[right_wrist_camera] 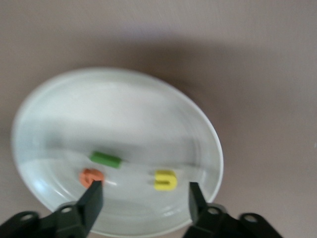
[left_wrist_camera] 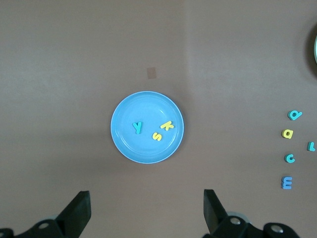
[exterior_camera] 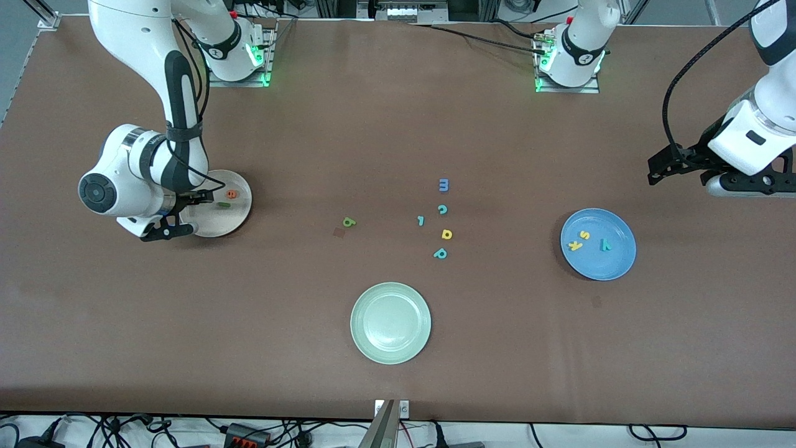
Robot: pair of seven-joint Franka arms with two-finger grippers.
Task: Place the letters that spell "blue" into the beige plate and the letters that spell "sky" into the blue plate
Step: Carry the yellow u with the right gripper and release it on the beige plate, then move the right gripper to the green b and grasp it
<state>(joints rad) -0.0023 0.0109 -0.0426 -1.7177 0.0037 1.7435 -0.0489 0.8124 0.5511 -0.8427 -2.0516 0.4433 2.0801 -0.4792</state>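
The beige plate (exterior_camera: 239, 214) (right_wrist_camera: 124, 99) lies at the right arm's end of the table. In it lie the orange e (exterior_camera: 231, 194) (right_wrist_camera: 90, 176), the dark-green l (exterior_camera: 223, 205) (right_wrist_camera: 106, 159) and the yellow u (right_wrist_camera: 165, 179). My right gripper (exterior_camera: 186, 214) (right_wrist_camera: 143, 191) hangs open low over this plate, holding nothing. The green b (exterior_camera: 349, 221) lies on the bare table mid-way. The blue plate (exterior_camera: 612, 261) (left_wrist_camera: 143, 106) holds the yellow s (exterior_camera: 584, 234) (left_wrist_camera: 157, 136), yellow k (exterior_camera: 576, 245) (left_wrist_camera: 168, 125) and teal y (exterior_camera: 605, 245) (left_wrist_camera: 137, 127). My left gripper (exterior_camera: 681, 171) (left_wrist_camera: 147, 208) waits open, high beside the blue plate.
Loose letters lie mid-table: a blue m (exterior_camera: 443, 185), teal c (exterior_camera: 442, 210), small teal l (exterior_camera: 421, 220), yellow d (exterior_camera: 446, 234) and teal p (exterior_camera: 440, 253). A pale green plate (exterior_camera: 390, 295) sits nearer the front camera.
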